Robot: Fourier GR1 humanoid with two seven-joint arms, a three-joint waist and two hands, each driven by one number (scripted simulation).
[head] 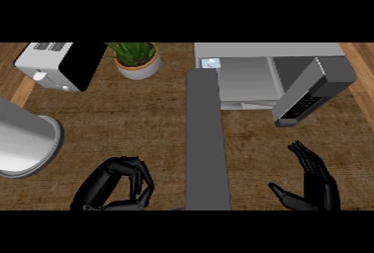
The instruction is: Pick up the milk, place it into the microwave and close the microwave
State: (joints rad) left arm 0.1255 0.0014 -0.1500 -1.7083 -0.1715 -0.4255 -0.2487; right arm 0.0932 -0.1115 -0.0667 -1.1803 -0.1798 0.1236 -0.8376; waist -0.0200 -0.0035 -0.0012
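The microwave [269, 50] stands at the back right with its light grey cavity [248, 81] showing. Its door [206, 143] is swung wide open, a long grey slab running from the hinge down the middle of the view towards me. A grey and black panel with rows of buttons [310, 94] slants at the cavity's right. I see the milk inside the microwave, at the cavity's left. My right hand [312, 184] is at the lower right, open with fingers straight, right of the door. Left of the door, my left hand [116, 187] has its fingers curled, and nothing shows in it.
A white and black appliance [55, 64] sits at the back left. A potted plant [136, 60] stands beside it. A large grey cylindrical vessel [25, 143] lies at the left edge. Brown counter [146, 123] spreads between them.
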